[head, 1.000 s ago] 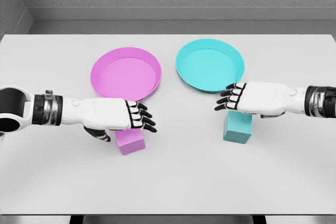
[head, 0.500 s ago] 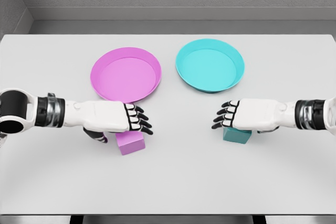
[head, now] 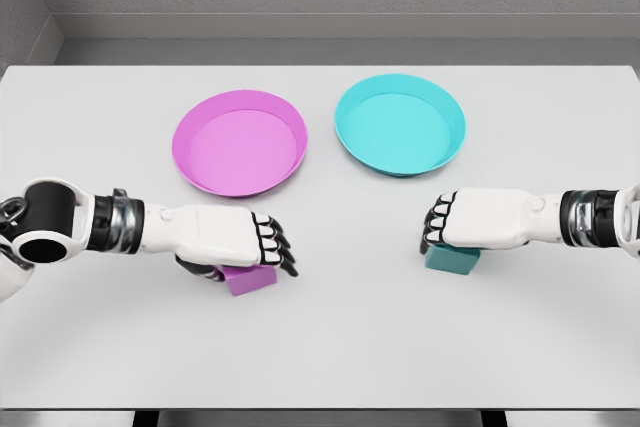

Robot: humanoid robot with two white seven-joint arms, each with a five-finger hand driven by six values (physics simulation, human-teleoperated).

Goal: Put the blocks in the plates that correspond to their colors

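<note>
Nearest the front edge of the table (head: 330,347), the left hand (head: 225,237) sits right on top of the pink block (head: 250,278), fingers (head: 272,250) curled down over its top and far side. Over on the right, the right hand (head: 480,220) covers the teal block (head: 452,259) the same way, fingers bent over its left edge. Can't tell if either grip is actually tight. Farther back, pink plate (head: 240,142) and teal plate (head: 400,124) sit side by side.
</note>
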